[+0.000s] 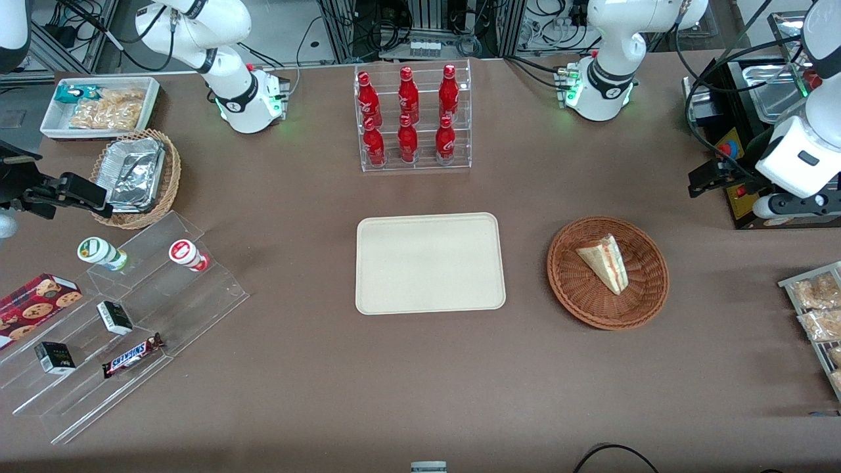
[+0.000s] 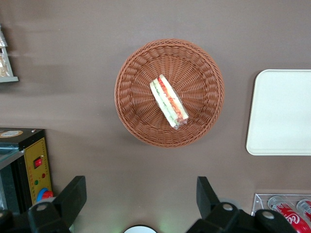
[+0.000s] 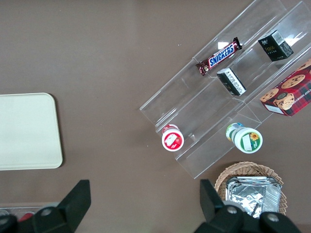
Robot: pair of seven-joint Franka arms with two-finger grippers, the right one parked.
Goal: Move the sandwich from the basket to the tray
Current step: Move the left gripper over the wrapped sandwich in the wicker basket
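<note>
I see the sandwich [image 1: 604, 262] lying in the basket [image 1: 608, 309], beside the tray [image 1: 430, 263]. My gripper [image 2: 141, 201] hangs above the table, fingers [image 2: 73, 196] apart, holding nothing.

Bright, even light from overhead, soft shadows under the basket [image 1: 608, 272] and tray [image 1: 430, 263], glare on the foil containers [image 1: 135, 172], everything fairly sharp.

We see the sandwich [image 1: 604, 263], a pale wedge with red and green filling, lying in the round reddish-brown basket [image 1: 647, 299]. Beside it on the bench sits the cream tray [image 1: 430, 263], bare. The gripper [image 2: 138, 199] hangs above, jaws spread.
</note>
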